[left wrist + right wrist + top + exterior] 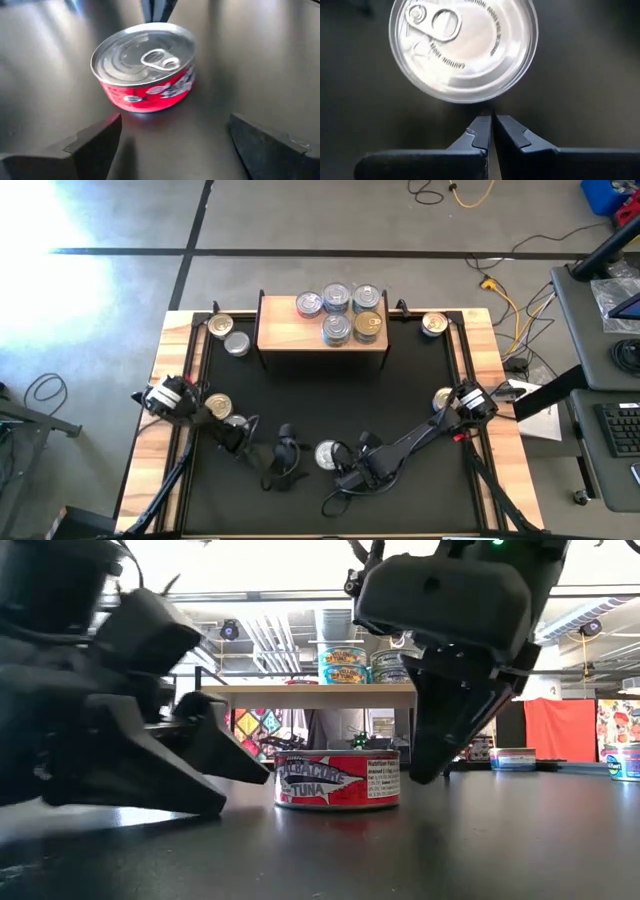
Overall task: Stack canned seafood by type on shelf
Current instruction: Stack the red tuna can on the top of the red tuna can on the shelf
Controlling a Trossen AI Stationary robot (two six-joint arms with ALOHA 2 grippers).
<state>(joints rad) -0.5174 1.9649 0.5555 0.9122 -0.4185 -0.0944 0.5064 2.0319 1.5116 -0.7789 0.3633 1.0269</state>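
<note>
A red tuna can (145, 67) with a silver pull-tab lid stands upright on the black table (400, 380) a little in front of its middle, also seen in the high view (327, 454). My left gripper (175, 145) lies low at the can's left, open, with the can just ahead of its fingertips and not between them. My right gripper (492, 120) slants down at the can's right side, shut, its tips next to the can's rim (470, 100). Several cans (345, 315) are stacked on the wooden shelf (285, 330) at the far edge. My right gripper's shut fingertips (425, 772) stand close against the right side of the tuna can (392, 780), coming at it from above and from the table's right. Whether they touch it I cannot tell. The can sits flat on the table.
Loose cans stand on the table at the far left (228, 336), by the left arm's base (222, 410), at the far right (434, 324) and by the right arm's base (443, 398). Wooden planks (175, 360) frame the table.
</note>
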